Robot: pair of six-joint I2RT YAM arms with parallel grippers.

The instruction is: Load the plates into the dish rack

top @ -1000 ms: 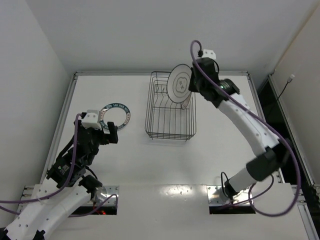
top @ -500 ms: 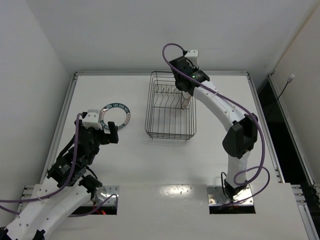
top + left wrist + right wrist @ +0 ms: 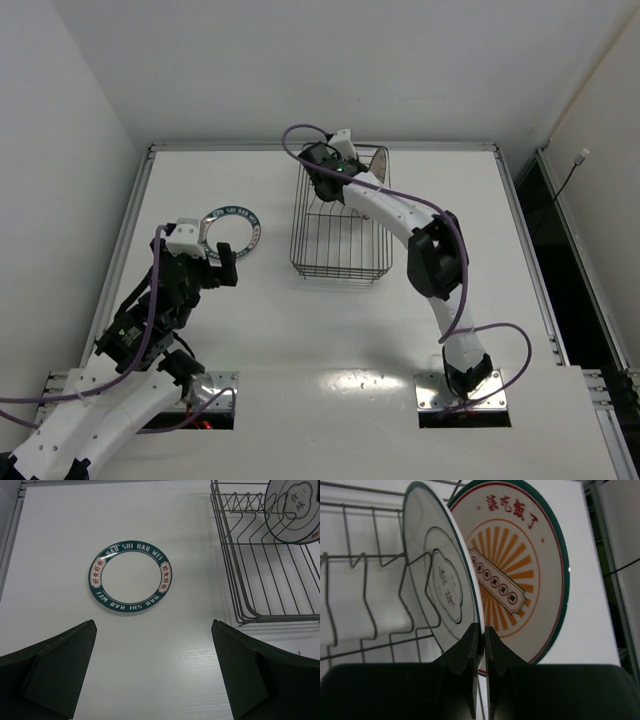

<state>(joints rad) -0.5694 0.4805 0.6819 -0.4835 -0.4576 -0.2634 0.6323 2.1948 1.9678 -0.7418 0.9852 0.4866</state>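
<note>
We have the right fingers (image 3: 469, 652) pinched on the grey-rimmed plate (image 3: 437, 587) in the dish rack (image 3: 250, 580) by the far edge of the worktop (image 3: 450, 250); left fingers (image 3: 55, 665) gape empty

Right arm folds back over the dish rack (image 3: 340, 232), with the right claw (image 3: 352, 170) low at its far end. An upright plate (image 3: 379, 163) shows as a pale sliver at the rack's far right corner, just beside that claw. The blue-rimmed plate (image 3: 238, 232) lies flat on the surface (image 3: 300, 320), left of the rack. Left claw (image 3: 222, 265) hovers at its near-left edge.
</note>
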